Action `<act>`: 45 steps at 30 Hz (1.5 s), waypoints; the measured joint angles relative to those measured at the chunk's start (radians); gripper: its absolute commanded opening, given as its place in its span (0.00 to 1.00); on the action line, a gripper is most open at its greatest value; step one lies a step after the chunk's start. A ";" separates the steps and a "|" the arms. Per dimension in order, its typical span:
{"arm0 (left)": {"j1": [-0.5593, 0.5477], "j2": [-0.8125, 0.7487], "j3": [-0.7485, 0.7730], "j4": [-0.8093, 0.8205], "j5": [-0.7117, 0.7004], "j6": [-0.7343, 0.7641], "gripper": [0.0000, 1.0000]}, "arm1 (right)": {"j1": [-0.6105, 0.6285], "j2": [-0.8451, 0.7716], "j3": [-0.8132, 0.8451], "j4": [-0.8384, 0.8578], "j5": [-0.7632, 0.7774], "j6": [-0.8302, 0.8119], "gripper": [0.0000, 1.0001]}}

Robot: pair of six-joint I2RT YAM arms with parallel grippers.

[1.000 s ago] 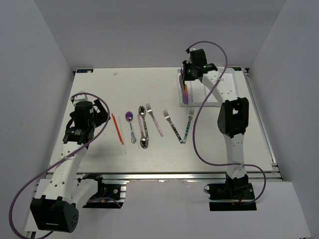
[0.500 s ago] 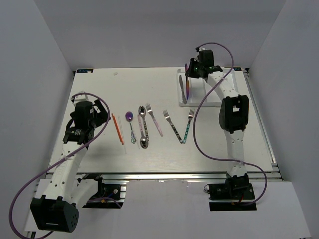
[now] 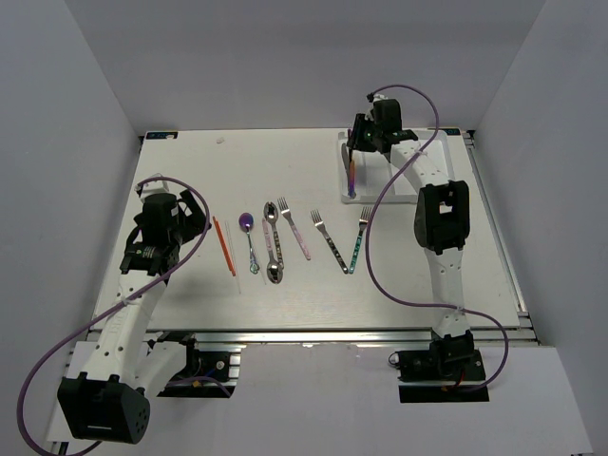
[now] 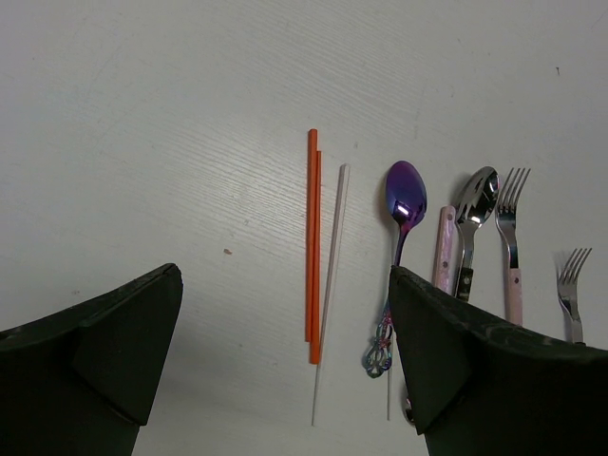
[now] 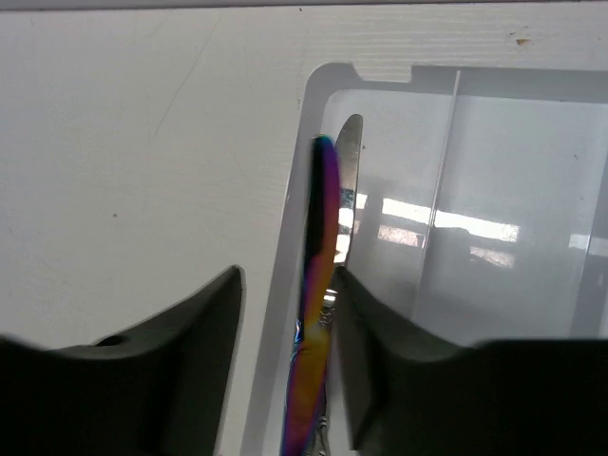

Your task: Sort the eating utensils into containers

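Note:
My right gripper (image 3: 360, 144) (image 5: 287, 285) hovers over the left end of the white tray (image 3: 344, 192) (image 5: 296, 190). Its jaws stand open around an iridescent rainbow knife (image 3: 352, 171) (image 5: 318, 285). The knife stands on edge in the leftmost container, leaning toward the right finger and apart from the left one. A silver knife (image 5: 348, 171) lies beside it there. My left gripper (image 3: 195, 214) (image 4: 285, 285) is wide open above the orange chopsticks (image 3: 224, 245) (image 4: 313, 247) and a pale chopstick (image 4: 332, 275). A purple spoon (image 3: 248, 226) (image 4: 406, 195), a silver spoon (image 4: 475, 195) and a pink-handled fork (image 3: 294, 230) (image 4: 511, 218) lie to their right.
Two more forks (image 3: 329, 239) (image 3: 358, 237) lie on the white table in front of the tray. The right arm's upper link (image 3: 442, 218) and its purple cable stretch over the table's right side. Grey walls close in on both sides.
The right jaws have widened off the rainbow knife, which now sits lower in the tray's left compartment. The right wrist shifted slightly. The left arm has not moved.

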 measured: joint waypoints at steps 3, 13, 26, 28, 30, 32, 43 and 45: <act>0.000 0.000 0.000 0.000 0.000 0.000 0.98 | 0.000 0.000 0.000 0.005 0.008 -0.002 0.75; 0.000 0.000 -0.001 0.000 0.000 0.000 0.98 | 0.057 -0.154 -0.175 -0.055 0.284 -0.031 0.89; 0.000 0.002 -0.001 0.000 0.001 0.000 0.98 | 0.350 -0.749 -0.927 -0.071 0.557 0.210 0.89; 0.000 0.002 -0.001 0.000 0.001 0.000 0.98 | 0.339 -0.750 -0.978 -0.093 0.579 0.248 0.87; 0.000 0.002 -0.001 0.000 0.004 0.000 0.98 | 0.339 -0.735 -1.010 -0.119 0.591 0.273 0.78; 0.000 0.002 -0.002 0.000 0.005 0.000 0.98 | 0.347 -0.706 -1.020 -0.139 0.591 0.293 0.72; -0.003 0.003 -0.002 0.000 0.005 0.000 0.98 | 0.368 -0.612 -1.036 -0.135 0.576 0.363 0.42; -0.004 0.003 -0.002 0.000 0.005 0.000 0.98 | 0.368 -0.600 -1.038 -0.132 0.575 0.373 0.36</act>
